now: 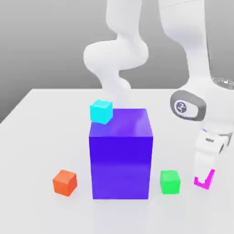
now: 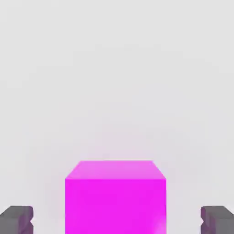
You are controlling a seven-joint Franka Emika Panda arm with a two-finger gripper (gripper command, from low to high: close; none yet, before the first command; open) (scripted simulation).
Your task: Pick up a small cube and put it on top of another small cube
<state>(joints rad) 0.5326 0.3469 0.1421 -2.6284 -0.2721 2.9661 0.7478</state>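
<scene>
The jaws (image 2: 117,221) stand open, one on either side of the magenta cube (image 2: 115,205), with a gap visible at each flank; the magenta cube rests on the pale surface (image 1: 41,137), at the exterior view's right; the green cube (image 1: 170,182) sits near it; next comes the large blue block (image 1: 120,160), upright, bearing the cyan cube (image 1: 101,112) on its top; the orange cube (image 1: 65,183) lies at the exterior view's left, beyond the block.

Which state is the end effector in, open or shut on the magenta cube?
Open: the end effector has gaps on both sides of the magenta cube.
</scene>
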